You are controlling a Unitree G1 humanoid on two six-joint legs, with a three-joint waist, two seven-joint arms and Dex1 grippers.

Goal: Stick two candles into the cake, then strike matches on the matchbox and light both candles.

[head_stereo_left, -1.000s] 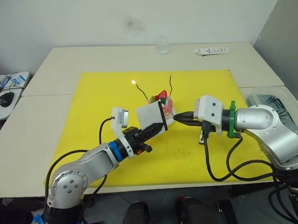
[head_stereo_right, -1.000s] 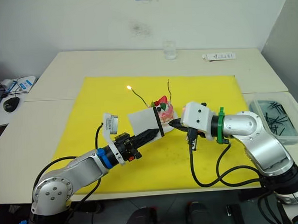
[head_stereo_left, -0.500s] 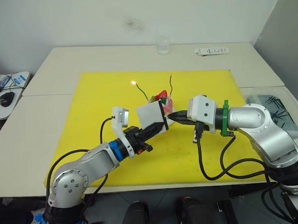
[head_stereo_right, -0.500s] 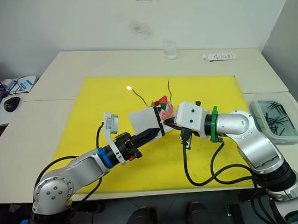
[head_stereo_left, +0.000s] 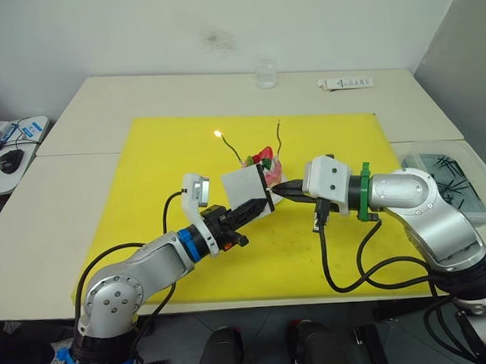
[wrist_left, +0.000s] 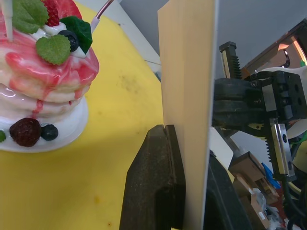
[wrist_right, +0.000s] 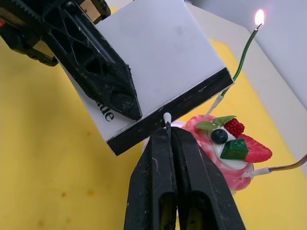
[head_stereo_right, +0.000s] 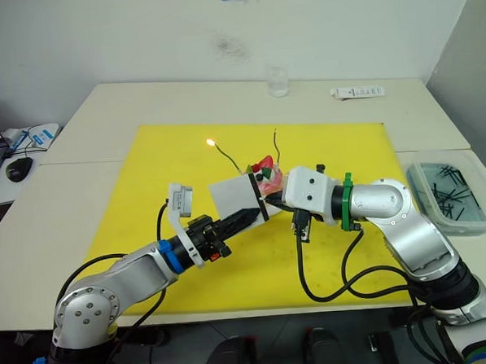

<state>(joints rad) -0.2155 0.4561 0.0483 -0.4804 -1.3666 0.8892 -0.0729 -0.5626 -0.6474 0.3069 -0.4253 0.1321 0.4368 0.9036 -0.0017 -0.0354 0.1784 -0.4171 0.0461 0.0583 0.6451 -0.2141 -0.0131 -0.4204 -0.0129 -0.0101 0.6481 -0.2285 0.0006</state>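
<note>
Match tip on matchbox strip, one candle lit

Yellow mat [head_stereo_left: 168, 153] covers the table [head_stereo_left: 100, 100]; left gripper [head_stereo_left: 256, 206] is clamped on the white matchbox [head_stereo_left: 245, 186], held upright just in front of the cake [wrist_right: 230, 153], black strip facing the right gripper [wrist_right: 168, 143]; right gripper is closed on a match [wrist_right: 167, 125] whose pale head touches the strip; cake sits mid-mat on its white plate [wrist_left: 57, 139], both candles stuck in it, the left candle [head_stereo_left: 229, 146] burning at its tip, the right candle [head_stereo_left: 279, 135] unlit; tray [head_stereo_right: 455, 191] of spare matches off the mat on the right; glass [head_stereo_left: 265, 73] and remote [head_stereo_left: 345, 83] at the far edge
</note>
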